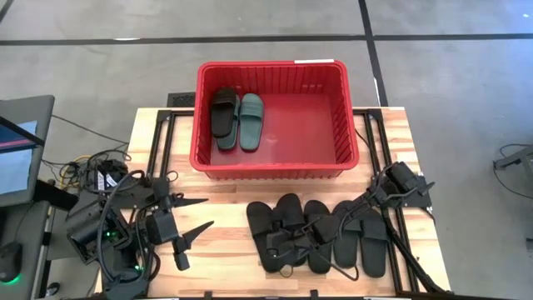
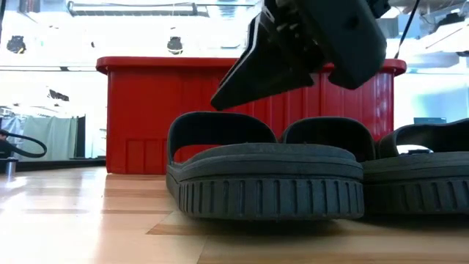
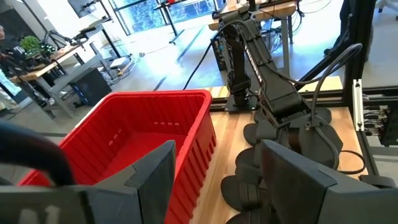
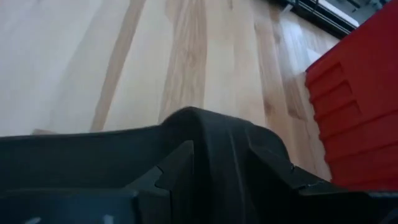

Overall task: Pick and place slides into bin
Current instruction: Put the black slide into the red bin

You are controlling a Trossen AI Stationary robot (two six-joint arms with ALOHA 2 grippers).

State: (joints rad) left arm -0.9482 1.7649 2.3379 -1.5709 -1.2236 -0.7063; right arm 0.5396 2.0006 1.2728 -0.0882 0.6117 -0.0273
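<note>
The right gripper (image 1: 293, 243) hovers over black slides (image 1: 321, 236) at the bin's (image 1: 350, 133) six o'clock; its spread is unclear. Light, flexible rubber; the strap looks the surest hold. The left gripper (image 1: 193, 215) waits wide.

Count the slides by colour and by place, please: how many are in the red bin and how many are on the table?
Black slide in the bin: 1
Sage-green slides in the bin: 2
Black slides on the table: 5, overlapping in a row; the right gripper is down among them
Total: 8 slides, 3 in the red bin, 5 on the table
</note>
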